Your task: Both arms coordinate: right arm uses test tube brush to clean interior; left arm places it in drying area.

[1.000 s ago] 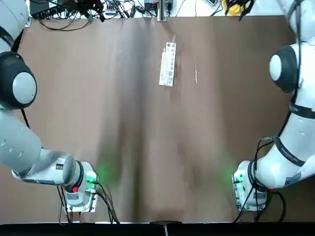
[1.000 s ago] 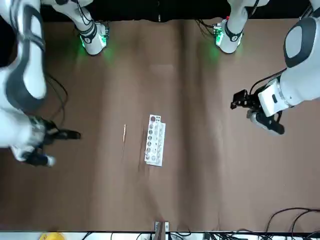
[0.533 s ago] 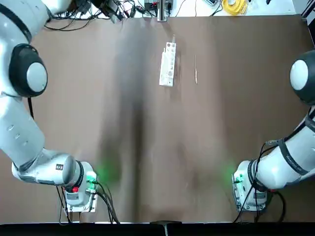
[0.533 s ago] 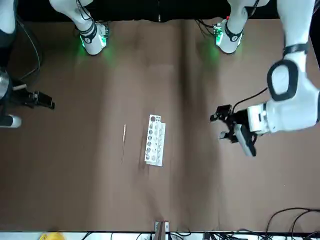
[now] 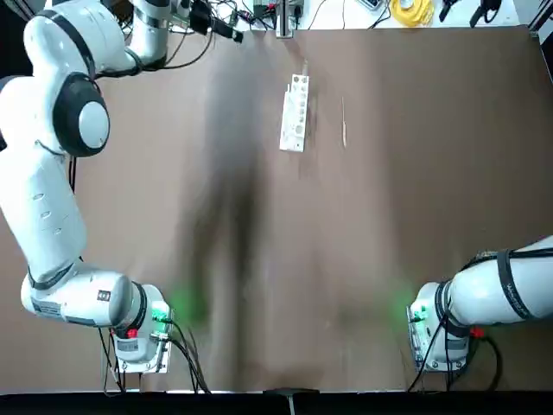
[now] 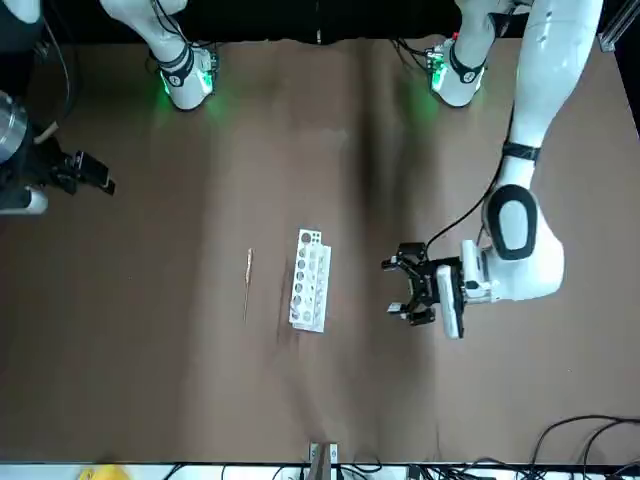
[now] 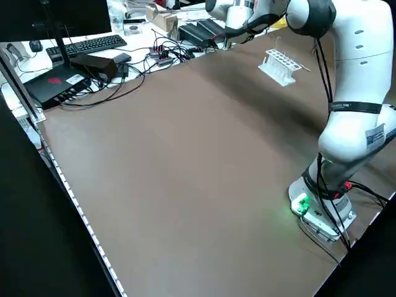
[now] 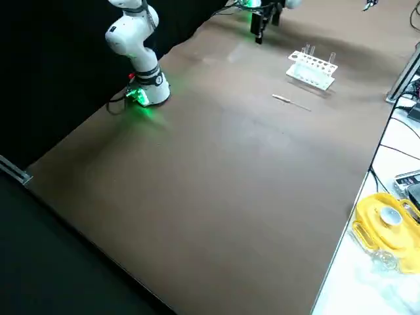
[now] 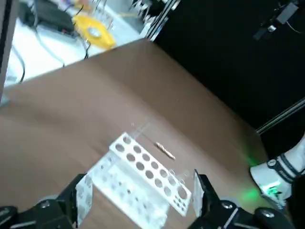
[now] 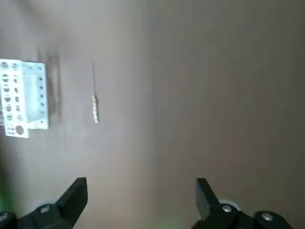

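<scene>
The white drying area rack (image 5: 295,112) (image 6: 309,279) (image 8: 314,69) lies near the table's far edge, with clear tubes (image 8: 333,58) standing in it. The thin tan test tube brush (image 5: 344,121) (image 6: 247,285) (image 10: 94,102) lies flat beside the rack, on the right arm's side. My left gripper (image 6: 398,286) (image 9: 142,191) hovers open and holds nothing, close to the rack on the side away from the brush. My right gripper (image 6: 95,180) (image 10: 140,191) hangs open and empty, high above the table and well off from the brush.
The brown table cover (image 5: 259,259) stretches bare between the arm bases and the rack. Cables (image 5: 173,26), a keyboard (image 7: 86,44) and a yellow object (image 8: 387,220) sit off the table's far edge. Both bases glow green (image 5: 160,316).
The left arm has swung in from its outer side and its gripper now hangs beside the rack. The right gripper has drawn back toward the robot's side. Rack and brush have not moved.
</scene>
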You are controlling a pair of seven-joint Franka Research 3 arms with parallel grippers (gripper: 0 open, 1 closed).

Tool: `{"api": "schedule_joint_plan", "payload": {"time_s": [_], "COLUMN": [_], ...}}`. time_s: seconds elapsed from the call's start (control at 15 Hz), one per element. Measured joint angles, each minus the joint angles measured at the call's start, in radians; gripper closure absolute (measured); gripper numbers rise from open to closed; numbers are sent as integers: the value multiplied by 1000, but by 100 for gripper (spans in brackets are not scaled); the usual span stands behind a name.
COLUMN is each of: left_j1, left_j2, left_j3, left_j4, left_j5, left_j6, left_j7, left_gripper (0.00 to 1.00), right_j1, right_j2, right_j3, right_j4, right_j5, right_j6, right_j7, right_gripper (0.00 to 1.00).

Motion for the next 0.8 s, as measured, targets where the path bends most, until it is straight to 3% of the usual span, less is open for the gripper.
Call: {"api": "schedule_joint_plan", "payload": {"time_s": [0.47, 0.6, 0.8], "left_j1": [-99, -112, -129], "left_j2": [154, 180, 215], "left_j3": [-12, -12, -12], "left_j4": [84, 91, 96], "left_j5": [-327, -407, -428], "left_j6": [65, 65, 67], "left_j7": [658, 725, 739], "left_gripper": [1, 1, 1], "right_j1": [14, 34, 32], "right_j2": [-37, -36, -35], "right_j3": [16, 24, 19], "right_j4": [-64, -66, -66], "right_j5": [-94, -121, -124], "right_j6": [50, 74, 88], "right_j7": [-3, -1, 0], "right_gripper": [0, 0, 0]}}
